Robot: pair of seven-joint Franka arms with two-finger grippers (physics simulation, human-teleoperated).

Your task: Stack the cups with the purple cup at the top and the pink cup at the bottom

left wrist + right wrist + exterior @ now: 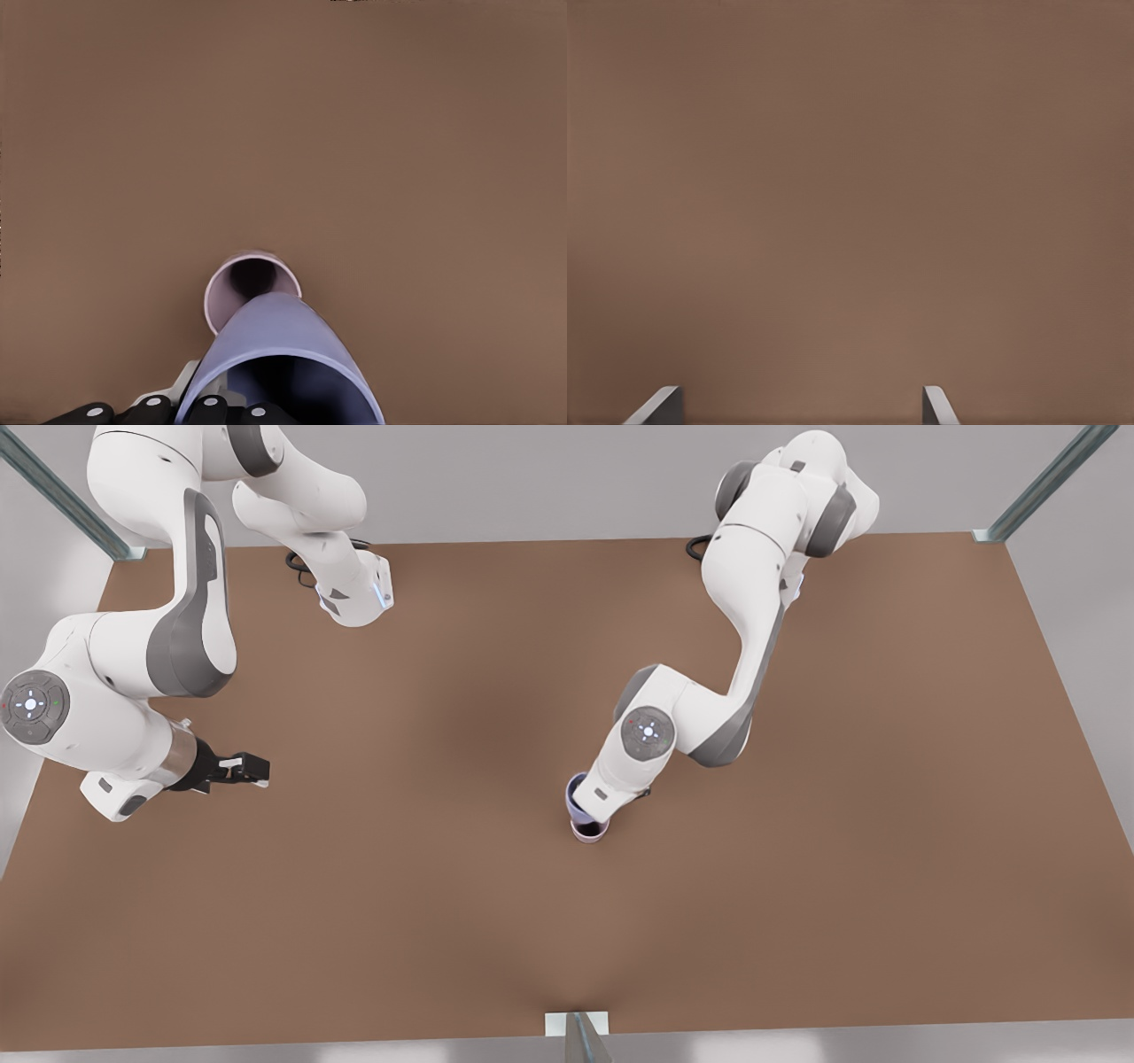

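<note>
A plain brown worktop (461, 886) under grey walls.

The worktop is a flat, matte brown board with a softly darker patch towards its middle. Slanted metal struts stand at its far corners, one (62, 496) on the front view's left and one (1045, 483) on the front view's right, each ending in a small foot at the board's edge. A third metal strut (580, 1036) meets the middle of the near edge at a pale bracket. Black cables (301, 567) curl at the far edge.

Left gripper (595, 815) is lowered at table centre, clamped on the purple cup (283, 354). Right gripper (252, 769) is parked aside, fingers spread.
</note>
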